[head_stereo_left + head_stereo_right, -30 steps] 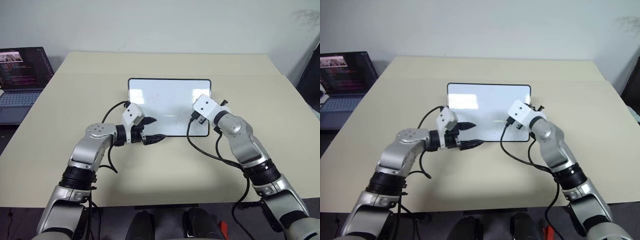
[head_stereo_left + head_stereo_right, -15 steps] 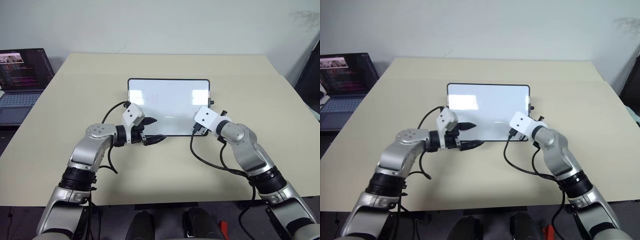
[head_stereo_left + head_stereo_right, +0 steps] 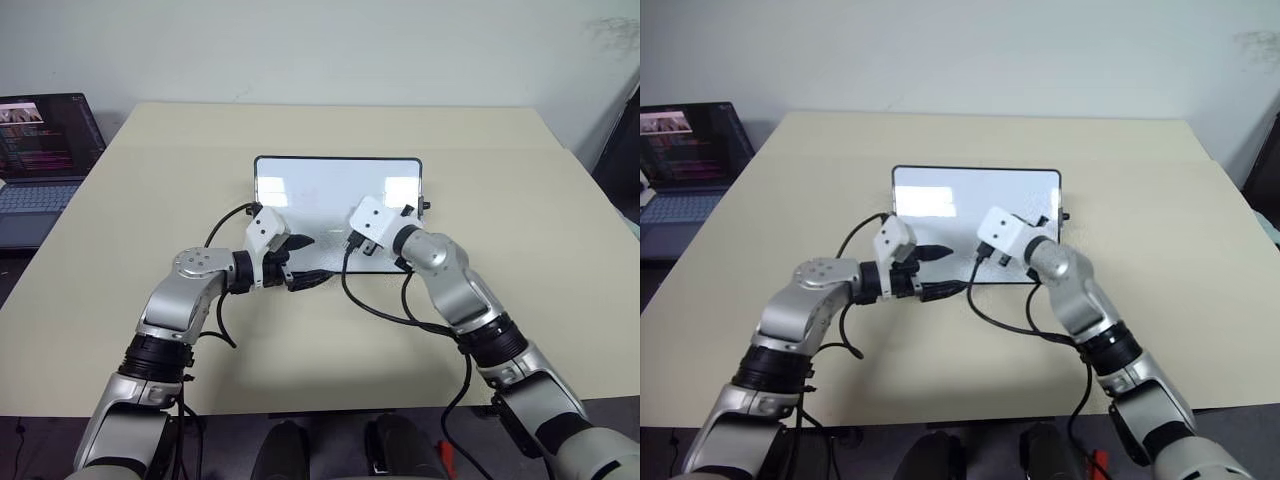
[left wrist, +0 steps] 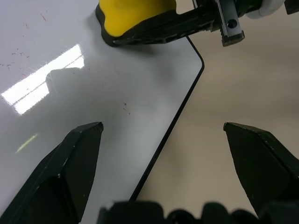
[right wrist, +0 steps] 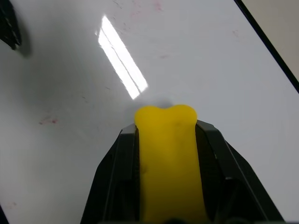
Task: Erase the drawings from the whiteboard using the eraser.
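Presently, my findings from left to right, as I read them off the feeds:

Laptop (image 3: 45, 150): sits at the far left edge, off the desk's left side, lid up and screen lit; well apart from the work.

Desk (image 3: 520, 200): pale beige top carrying the board.

Left hand (image 3: 312, 262): I see its two black fingers (image 4: 74, 163) spread apart, gripping nothing. They straddle the near long edge of the whiteboard, one finger over the white surface and the other over the bare desk just beside the frame. I cannot tell whether either finger touches the board.

Whiteboard (image 3: 320, 190): lies flat at the middle of the desk, long side towards me, thin black frame, a bright glare strip on the glossy face.

Drawings (image 5: 49, 121): faint red specks and short strokes are scattered on the white surface; one small red mark (image 4: 126, 108) lies near the frame between the left hand's fingers. From the head cameras they are too faint to make out.

Right hand (image 5: 166, 154): clamped tight on the eraser, one finger on each long side; it is over the board's near half, right of the left hand.

Eraser (image 5: 168, 140): yellow block, dark underside towards the board, its front end on or just above the white surface; contact I cannot confirm.
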Robot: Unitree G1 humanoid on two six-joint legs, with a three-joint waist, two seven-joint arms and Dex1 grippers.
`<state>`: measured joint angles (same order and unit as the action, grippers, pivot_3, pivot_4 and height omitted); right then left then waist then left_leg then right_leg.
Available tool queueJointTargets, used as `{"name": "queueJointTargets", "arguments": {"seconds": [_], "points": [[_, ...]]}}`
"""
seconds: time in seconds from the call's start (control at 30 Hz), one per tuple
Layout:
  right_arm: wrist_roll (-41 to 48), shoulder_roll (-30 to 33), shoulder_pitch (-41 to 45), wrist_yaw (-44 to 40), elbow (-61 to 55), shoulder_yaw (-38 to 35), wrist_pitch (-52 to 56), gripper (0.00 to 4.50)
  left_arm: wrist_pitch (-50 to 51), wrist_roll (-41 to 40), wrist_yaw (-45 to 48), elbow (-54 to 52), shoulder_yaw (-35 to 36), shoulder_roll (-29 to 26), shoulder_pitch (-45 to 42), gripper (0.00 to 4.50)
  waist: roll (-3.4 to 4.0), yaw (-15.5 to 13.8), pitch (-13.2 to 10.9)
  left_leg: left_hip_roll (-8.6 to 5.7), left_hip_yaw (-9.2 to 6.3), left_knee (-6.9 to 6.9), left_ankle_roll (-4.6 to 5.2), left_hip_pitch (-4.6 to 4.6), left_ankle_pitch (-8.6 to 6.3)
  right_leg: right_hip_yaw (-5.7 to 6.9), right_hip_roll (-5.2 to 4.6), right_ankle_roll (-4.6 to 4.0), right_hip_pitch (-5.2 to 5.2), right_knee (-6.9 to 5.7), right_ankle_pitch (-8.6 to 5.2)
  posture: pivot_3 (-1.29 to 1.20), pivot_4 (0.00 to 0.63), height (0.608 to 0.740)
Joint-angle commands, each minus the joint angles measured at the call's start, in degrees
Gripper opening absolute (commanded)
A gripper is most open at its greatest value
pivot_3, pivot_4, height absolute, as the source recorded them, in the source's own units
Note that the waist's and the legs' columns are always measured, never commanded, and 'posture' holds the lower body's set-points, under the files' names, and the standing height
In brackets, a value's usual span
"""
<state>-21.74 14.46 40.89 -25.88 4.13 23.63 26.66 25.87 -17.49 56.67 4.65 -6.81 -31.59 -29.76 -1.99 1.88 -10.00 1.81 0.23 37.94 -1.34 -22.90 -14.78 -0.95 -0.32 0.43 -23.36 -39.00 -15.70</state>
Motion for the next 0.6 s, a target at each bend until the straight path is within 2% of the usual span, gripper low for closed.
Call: {"name": "queueJointTargets", "arguments": {"seconds": [0.03, 0.4, 0.6], "points": [[-0.91, -1.17, 3.23, 0.71, 1.31, 0.33, -2.23, 1.25, -0.16, -0.24, -0.51, -2.57, 1.05, -0.32, 0.15, 4.50, 0.01, 0.01, 0.00, 0.00, 0.00, 0.00, 0.00, 0.01, 0.00, 0.00, -0.06, 0.00, 0.00, -0.01, 0.00, 0.00, 0.150, 0.740], [-2.27, -7.06, 14.10, 3.93, 14.69, 1.87, -11.52, 1.25, 0.92, -0.67, -3.88, -2.66, 3.84, -1.20, 1.43, 4.50, 0.04, 0.06, -0.03, 0.01, 0.00, -0.04, 0.00, -0.04, 0.00, 0.01, -0.14, -0.03, -0.10, -0.02, -0.01, 0.00, 0.150, 0.740], [-2.06, -7.48, 13.24, -4.37, 16.42, 6.36, -12.17, 1.25, 1.65, -0.52, -6.20, -1.79, 6.47, -2.32, 1.03, 4.50, 0.04, -0.01, -0.03, 0.03, -0.02, -0.07, 0.00, -0.05, 0.00, 0.04, -0.15, -0.04, -0.12, -0.02, -0.02, 0.00, 0.150, 0.740]]}}
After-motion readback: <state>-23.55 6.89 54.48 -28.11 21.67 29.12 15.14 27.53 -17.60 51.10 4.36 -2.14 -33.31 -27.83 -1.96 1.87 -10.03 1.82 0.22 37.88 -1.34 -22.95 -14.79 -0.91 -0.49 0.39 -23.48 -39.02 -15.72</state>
